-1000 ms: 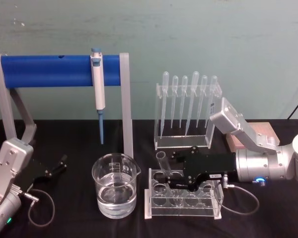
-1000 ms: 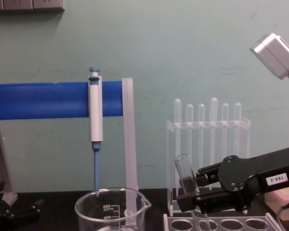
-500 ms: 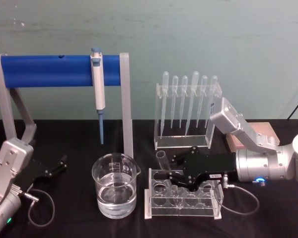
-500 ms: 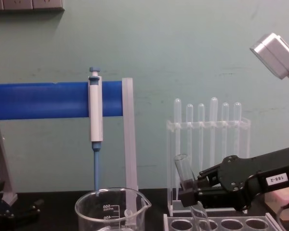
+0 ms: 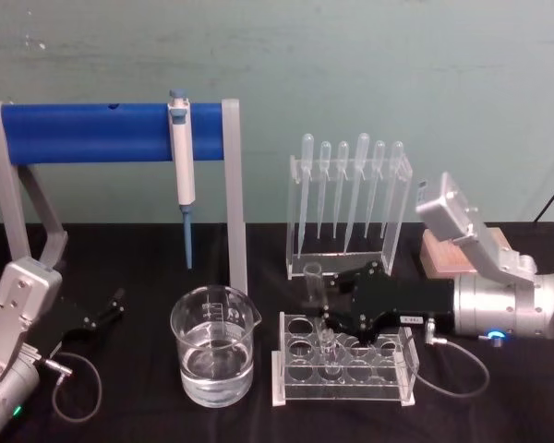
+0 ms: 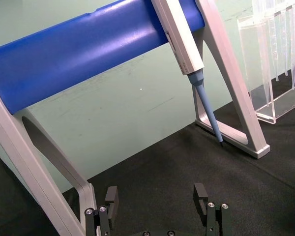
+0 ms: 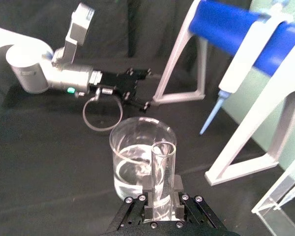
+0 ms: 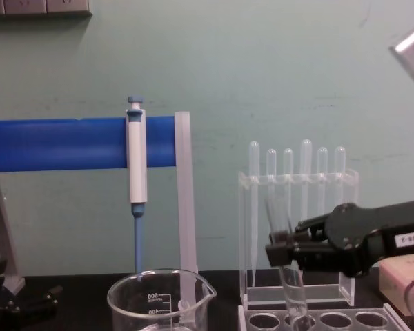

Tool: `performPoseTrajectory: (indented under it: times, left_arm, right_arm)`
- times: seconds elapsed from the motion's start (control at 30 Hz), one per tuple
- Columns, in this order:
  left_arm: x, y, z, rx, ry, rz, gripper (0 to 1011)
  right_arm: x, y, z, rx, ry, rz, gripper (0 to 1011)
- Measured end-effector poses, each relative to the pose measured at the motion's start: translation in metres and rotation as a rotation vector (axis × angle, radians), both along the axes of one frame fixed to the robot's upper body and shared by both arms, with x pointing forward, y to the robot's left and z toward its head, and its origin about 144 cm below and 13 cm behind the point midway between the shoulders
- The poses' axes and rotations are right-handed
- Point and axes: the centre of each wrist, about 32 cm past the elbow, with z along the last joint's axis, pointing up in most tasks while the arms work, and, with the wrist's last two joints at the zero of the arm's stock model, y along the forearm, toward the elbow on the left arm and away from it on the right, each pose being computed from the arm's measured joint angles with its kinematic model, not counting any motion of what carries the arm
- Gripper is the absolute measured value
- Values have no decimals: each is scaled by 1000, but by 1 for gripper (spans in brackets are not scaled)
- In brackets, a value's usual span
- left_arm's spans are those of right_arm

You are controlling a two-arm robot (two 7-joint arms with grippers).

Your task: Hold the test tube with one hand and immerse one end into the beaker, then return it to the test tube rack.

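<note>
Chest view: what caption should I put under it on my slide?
Right black claw grips the clear glass test tube upright in the clear plastic rack, beside the wide glass beaker.

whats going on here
The right gripper is shut on the test tube, holding it close to upright with its lower end down in a hole of the test tube rack. The beaker, partly filled with clear liquid, stands just left of the rack, apart from the tube. The left gripper is parked open at the left side of the table, holding nothing.
</note>
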Motion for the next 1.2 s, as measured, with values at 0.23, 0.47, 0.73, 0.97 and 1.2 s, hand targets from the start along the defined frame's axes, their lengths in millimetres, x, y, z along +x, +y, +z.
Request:
performPoseTrajectory:
  times: [0.23, 0.47, 0.73, 0.97, 1.2]
  left_arm:
    - [0, 0, 0, 0, 0, 0, 1000]
    - [0, 0, 0, 0, 0, 0, 1000]
    - [0, 0, 0, 0, 0, 0, 1000]
    - [0, 0, 0, 0, 0, 0, 1000]
    - [0, 0, 0, 0, 0, 0, 1000]
  right_arm:
    - [-12, -7, 4, 71, -35, -34, 226]
    - [-21, -11, 7, 129, -57, -57, 226]
    - [-22, -10, 14, 179, -74, -68, 226]
    - [-14, 1, 29, 207, -92, -58, 226]
    - [-3, 12, 42, 222, -92, -31, 226]
